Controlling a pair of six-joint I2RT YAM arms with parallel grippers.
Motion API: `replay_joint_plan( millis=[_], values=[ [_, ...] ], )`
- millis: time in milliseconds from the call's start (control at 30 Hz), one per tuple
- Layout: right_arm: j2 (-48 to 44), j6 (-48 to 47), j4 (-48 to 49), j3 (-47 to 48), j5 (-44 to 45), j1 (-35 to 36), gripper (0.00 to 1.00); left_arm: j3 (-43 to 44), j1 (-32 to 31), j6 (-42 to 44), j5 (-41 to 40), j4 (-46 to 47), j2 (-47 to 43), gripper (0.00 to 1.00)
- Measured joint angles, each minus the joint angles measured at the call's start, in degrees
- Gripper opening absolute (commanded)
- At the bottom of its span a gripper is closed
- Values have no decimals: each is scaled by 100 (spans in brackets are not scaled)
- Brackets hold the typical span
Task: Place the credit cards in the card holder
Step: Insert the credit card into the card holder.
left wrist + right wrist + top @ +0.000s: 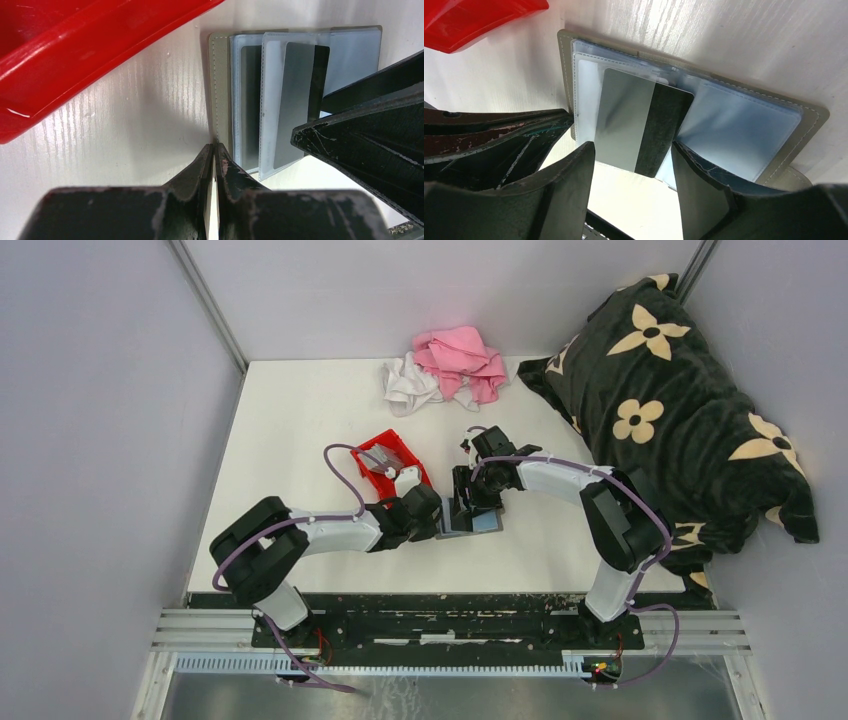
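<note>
A white table (300, 420) fills the space between grey walls. A big black blanket (680, 410) with cream flowers is heaped along its right side. A pink cloth (460, 355) and a white cloth (408, 383) lie bunched at the far edge.

The left arm (320, 532) and the right arm (570, 480) both reach in to the middle of the table and meet there.

A red bin (372, 481) stands just left of that spot, and a few pale grey cards (380, 457) lie inside it.

The card holder (744, 125) lies open and flat on the table just beside the bin, under both sets of fingers, with its clear bluish sleeves facing up.

A silver card (624, 120) with a dark stripe sits partly in one sleeve, and its striped side sticks out over the holder's middle. Another grey card (250, 95) sits fully inside the neighbouring sleeve.

The right fingers (569, 190) stand apart with the protruding card between them. One fingertip is just beside the card's silver edge, and a small gap shows on the striped side, so they are not clamping it.

The left fingers (200, 170) are closed to a sliver. Their tips meet on the olive-grey outer edge of the holder and pinch it there.
</note>
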Motion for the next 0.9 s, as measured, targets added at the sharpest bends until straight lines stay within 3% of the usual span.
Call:
replay_joint_plan(
  millis=[900],
  values=[
    [114,0,-216,358,299,286,66,-74,26,0,44,240,22,13]
  ],
)
